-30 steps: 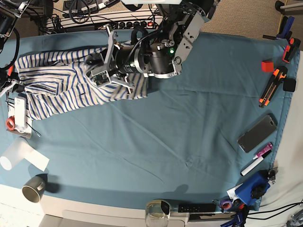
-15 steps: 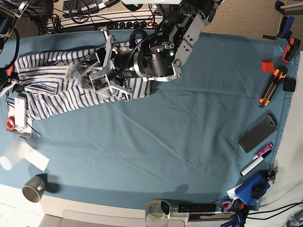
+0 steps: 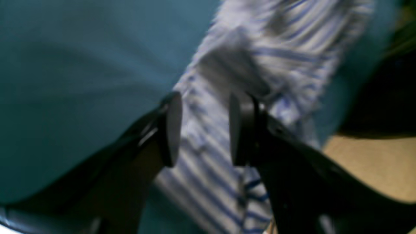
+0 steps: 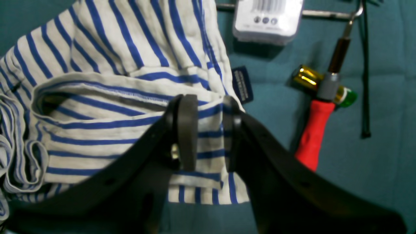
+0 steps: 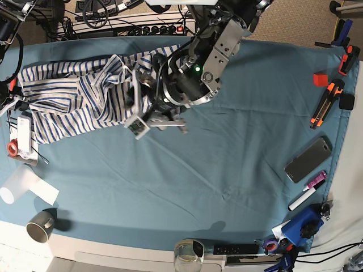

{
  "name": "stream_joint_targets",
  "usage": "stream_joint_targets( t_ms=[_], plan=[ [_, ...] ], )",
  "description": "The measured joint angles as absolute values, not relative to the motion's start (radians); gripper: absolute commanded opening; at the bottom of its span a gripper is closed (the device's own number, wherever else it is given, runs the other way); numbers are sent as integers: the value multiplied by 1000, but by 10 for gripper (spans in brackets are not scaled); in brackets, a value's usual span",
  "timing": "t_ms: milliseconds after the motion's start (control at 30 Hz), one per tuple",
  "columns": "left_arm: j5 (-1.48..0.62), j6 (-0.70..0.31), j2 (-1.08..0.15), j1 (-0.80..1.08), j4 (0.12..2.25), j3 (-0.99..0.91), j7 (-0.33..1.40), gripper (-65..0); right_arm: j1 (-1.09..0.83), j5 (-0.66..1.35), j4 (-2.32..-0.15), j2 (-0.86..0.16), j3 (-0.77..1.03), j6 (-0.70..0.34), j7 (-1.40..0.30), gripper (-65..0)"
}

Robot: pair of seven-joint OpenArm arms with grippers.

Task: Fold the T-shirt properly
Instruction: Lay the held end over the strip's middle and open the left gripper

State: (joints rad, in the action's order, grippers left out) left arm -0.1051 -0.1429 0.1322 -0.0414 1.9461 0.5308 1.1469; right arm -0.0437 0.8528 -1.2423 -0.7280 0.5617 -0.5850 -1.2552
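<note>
The white T-shirt with blue stripes [image 5: 62, 105] lies crumpled at the far left of the teal tablecloth [image 5: 238, 141]. My left gripper [image 5: 136, 110] hangs over the shirt's right edge. In the left wrist view its fingers [image 3: 170, 130] stand apart, with blurred striped cloth [image 3: 260, 58] below them and nothing between. My right gripper [image 4: 209, 130] is at the shirt's left end. Its pads stand a little apart above the T-shirt [image 4: 107, 107], holding nothing.
A red-handled screwdriver [image 4: 313, 136] and a white barcoded box [image 4: 266, 19] lie beside the right gripper. A phone [image 5: 308, 160], an orange cutter [image 5: 326, 102], a marker [image 5: 308, 192] and a red block [image 5: 320, 79] sit at the right. A cup [image 5: 39, 226] stands front left.
My left gripper has opened and let the shirt go, and its arm has swung toward the front. The shirt's right part now lies bunched over the middle.
</note>
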Motion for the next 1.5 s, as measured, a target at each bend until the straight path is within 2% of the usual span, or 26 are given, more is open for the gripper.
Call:
stream_joint_targets(
  t_ms=[200,467,933,1200,1333,1500],
  plan=[
    [2,-35,132,6,1946,531,1196,-364,-44,809,-1242,-728,562,-585,-1237,-508],
    [139,56,132,53,1946,529,1238,-364,-44,809,-1242,-728,562,-585,-1236,-508],
    [120,44,132,123,1946,464,1251,-364,-44,809,-1242,-728,562,-585,-1230,-508],
    [-22,1,132,150,1943,374,1234,-364,-44,809,-1242,-728,562,-585,-1230,-508],
    [-77,-47,132,147,1860,351,1219,-364,-44,809,-1242,-728,562,-585,-1234,-508],
    [-104,-50,132,94,1750,345,1211,-364,-44,810,-1242,-728,562,-585,-1237,-508]
  ],
)
